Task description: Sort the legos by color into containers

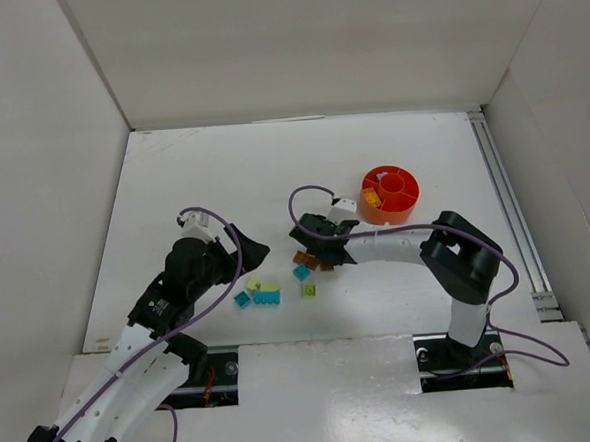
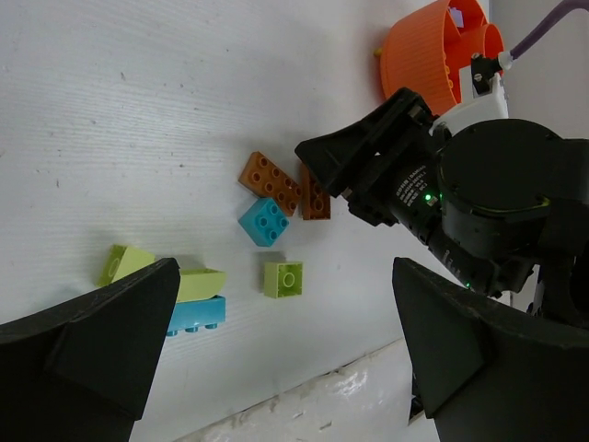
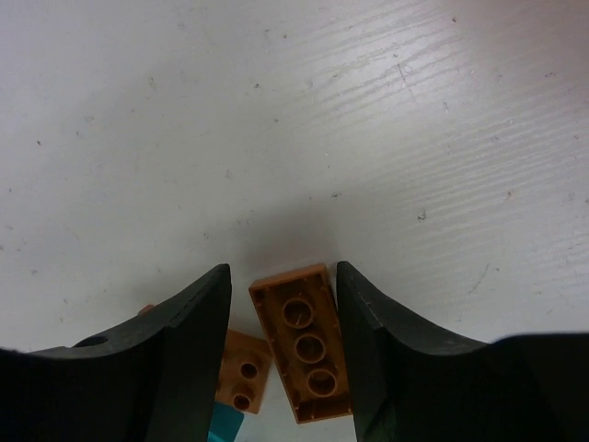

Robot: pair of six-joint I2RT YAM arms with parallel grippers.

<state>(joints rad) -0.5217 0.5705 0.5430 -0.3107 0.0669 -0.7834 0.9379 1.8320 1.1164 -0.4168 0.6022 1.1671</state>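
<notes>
Here the right jaws sit narrowly parted around a brown brick flat on the desk, a sliver of gap on one side, the left jaws gaping empty near a lime brick, the orange bowl nearby, open desk beyond.

Glossy smooth plastic bricks, ribbed orange plastic bowl, matt black fingers, scuffed, faintly grained white table.

White arms, blk claws, purple cables.
</notes>
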